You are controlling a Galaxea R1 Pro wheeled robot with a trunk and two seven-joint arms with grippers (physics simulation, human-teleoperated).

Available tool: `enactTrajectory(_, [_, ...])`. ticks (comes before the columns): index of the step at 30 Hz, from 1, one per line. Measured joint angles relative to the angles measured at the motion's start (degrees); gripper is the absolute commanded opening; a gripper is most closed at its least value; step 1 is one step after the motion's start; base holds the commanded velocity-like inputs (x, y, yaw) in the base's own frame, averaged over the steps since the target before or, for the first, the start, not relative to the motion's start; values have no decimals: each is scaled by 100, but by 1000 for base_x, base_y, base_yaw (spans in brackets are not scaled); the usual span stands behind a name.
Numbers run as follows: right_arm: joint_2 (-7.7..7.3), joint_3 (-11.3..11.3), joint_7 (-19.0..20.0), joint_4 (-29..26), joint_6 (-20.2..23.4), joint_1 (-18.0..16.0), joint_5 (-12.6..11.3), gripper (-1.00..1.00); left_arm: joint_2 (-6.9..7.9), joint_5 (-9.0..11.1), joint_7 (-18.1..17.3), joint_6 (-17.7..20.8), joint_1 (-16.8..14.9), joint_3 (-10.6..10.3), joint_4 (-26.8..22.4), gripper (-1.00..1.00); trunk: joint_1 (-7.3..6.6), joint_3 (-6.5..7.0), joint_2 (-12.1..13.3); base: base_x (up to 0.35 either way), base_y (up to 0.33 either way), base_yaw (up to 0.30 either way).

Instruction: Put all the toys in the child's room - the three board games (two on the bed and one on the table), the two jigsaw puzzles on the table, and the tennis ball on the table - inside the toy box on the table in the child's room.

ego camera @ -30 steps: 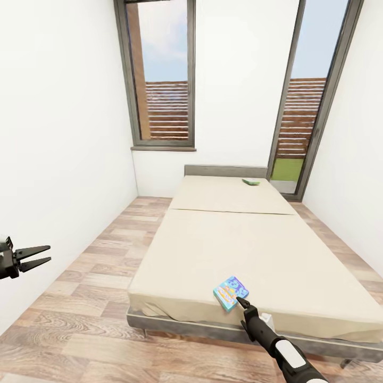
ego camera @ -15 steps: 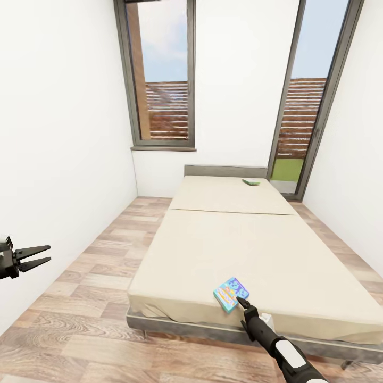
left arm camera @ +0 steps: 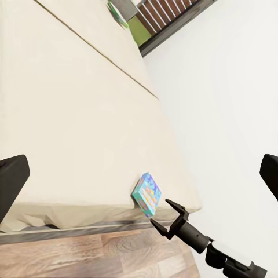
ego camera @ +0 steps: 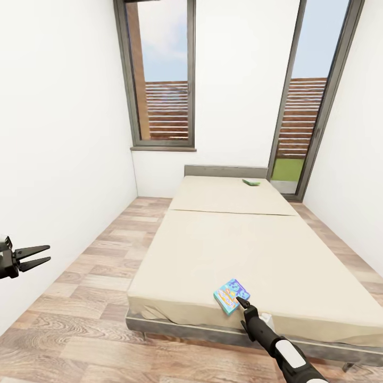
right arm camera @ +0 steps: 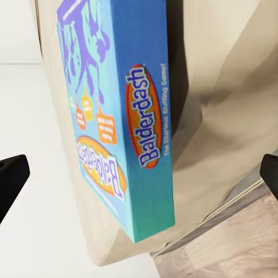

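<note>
A blue board game box (ego camera: pixel 231 295) reading Balderdash lies flat on the beige bed (ego camera: pixel 229 244), close to its foot edge. My right gripper (ego camera: pixel 240 301) is open and sits right at the box's near corner. In the right wrist view the box (right arm camera: pixel 116 116) lies just ahead between the spread fingertips (right arm camera: pixel 11 179), with no contact visible. The left wrist view shows the same gripper (left arm camera: pixel 160 212) with its fingers apart beside the box (left arm camera: pixel 147 194). A second, green board game (ego camera: pixel 251 182) rests near the grey headboard (ego camera: pixel 226 171). My left gripper (ego camera: pixel 33 255) hangs open over the floor by the left wall.
Wood-plank floor (ego camera: pixel 101 255) runs along the bed's left side, up to the white wall. Tall grey-framed windows (ego camera: pixel 162 80) stand behind the headboard. The bed's right side is close to the other wall.
Hardly anything differs. The whole picture has shifted very slightly, and the right gripper stays at the blue box's near corner. The left arm is still.
</note>
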Motion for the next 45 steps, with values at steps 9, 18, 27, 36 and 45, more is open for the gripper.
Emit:
enactTrajectory(9, [0, 0, 0, 0, 0, 0, 0, 100, 0, 5, 0, 1, 3, 2, 0, 100, 0, 0, 0, 0, 0, 0])
enactTrajectory(18, [0, 2, 1, 1, -1, 0, -3, 100, 0, 2, -2, 1, 0, -1, -2, 100, 0, 0, 0, 0, 105, 0])
enactTrajectory(27, [0, 0, 1, 0, 0, 0, 0, 100, 0, 5, 0, -7, -1, 6, 0, 100, 0, 0, 0, 0, 55, 0])
enactTrajectory(36, [0, 0, 1, 0, 0, 0, 0, 100, -2, 6, 0, -8, 2, 3, 0, 100, -1, 0, 0, 24, 3, 0])
enactTrajectory(45, [-7, -22, -1, 0, -1, 0, -18, 100, -8, 9, 0, -125, -1, 6, 0, 100, 0, 0, 0, 37, 0, 0])
